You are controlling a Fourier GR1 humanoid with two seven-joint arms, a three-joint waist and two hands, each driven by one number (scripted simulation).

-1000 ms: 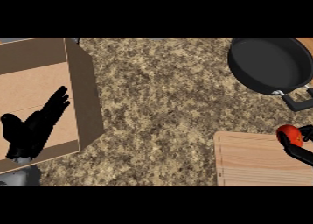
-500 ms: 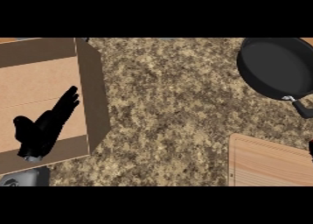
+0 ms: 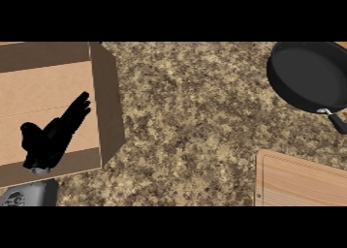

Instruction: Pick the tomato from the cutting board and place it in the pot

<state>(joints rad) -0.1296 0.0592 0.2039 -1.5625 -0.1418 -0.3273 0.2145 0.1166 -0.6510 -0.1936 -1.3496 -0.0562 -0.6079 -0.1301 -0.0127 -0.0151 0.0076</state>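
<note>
I see the left hand (image 3: 51, 138) released, fingers (image 3: 76, 110) straight, over the box (image 3: 40, 82) at the left edge of the table (image 3: 191, 111); pot (image 3: 312, 75) far-right corner, cutting board (image 3: 308, 181) near-right.

Soft, even, fairly bright light covers the speckled counter (image 3: 191, 111). The cardboard box (image 3: 108, 101) at left has its right wall in shade, darker than its floor. The black pan (image 3: 312, 72) at far right catches a dull grey sheen inside.

My right hand and the round red tomato slipped out of view. The black round pot (image 3: 312, 75) drifted rightward.
</note>
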